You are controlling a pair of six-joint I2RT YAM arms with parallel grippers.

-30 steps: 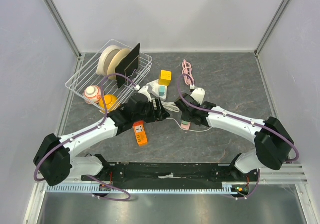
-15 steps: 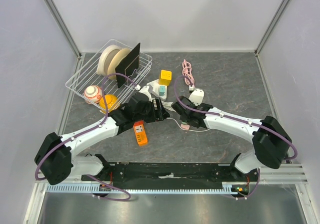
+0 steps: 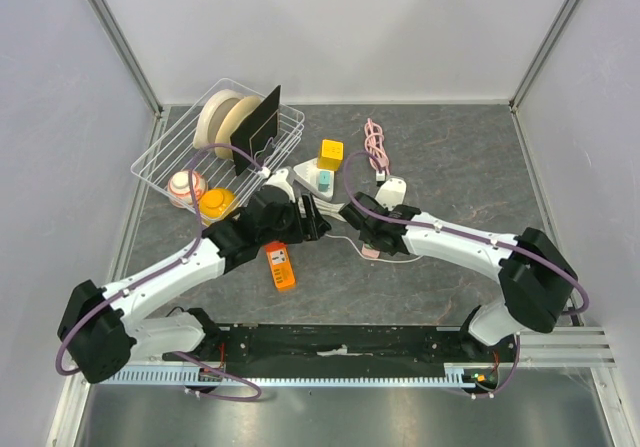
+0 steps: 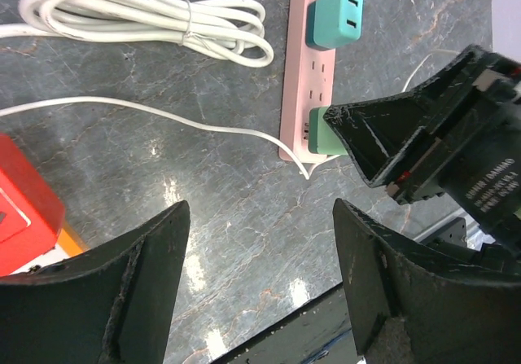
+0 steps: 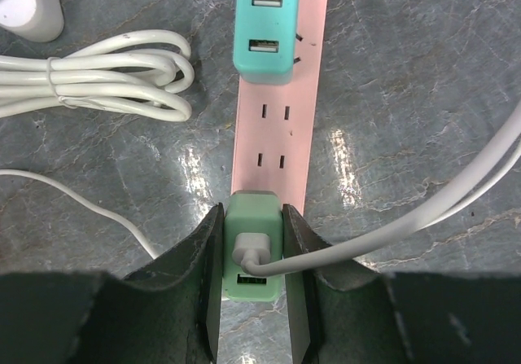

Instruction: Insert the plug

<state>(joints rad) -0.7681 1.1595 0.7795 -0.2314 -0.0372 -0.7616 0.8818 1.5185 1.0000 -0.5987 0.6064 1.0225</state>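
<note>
- Pinched between the jaws of the right gripper point(image 5: 254, 238): a pale green block-shaped plug point(image 5: 257, 209), one finger flat against each side.
- Sitting on the near end of a long pink plastic power strip point(image 5: 275, 136), over its last socket; cannot tell how deep the prongs sit.
- Leading out of the plug's top, a thin white cable point(image 5: 391, 238).
- At the strip's far end, a teal two-port adapter point(image 5: 265, 30).
- Beside the strip, a bundled white round cord point(image 5: 98, 75).
- Spread wide over the grey marbled tabletop point(image 4: 122, 160): the jaws of the left gripper point(image 4: 259, 242), gripping nothing, near the strip.
- At the left wrist view's edge, an orange-red box point(image 4: 20, 201).
</note>
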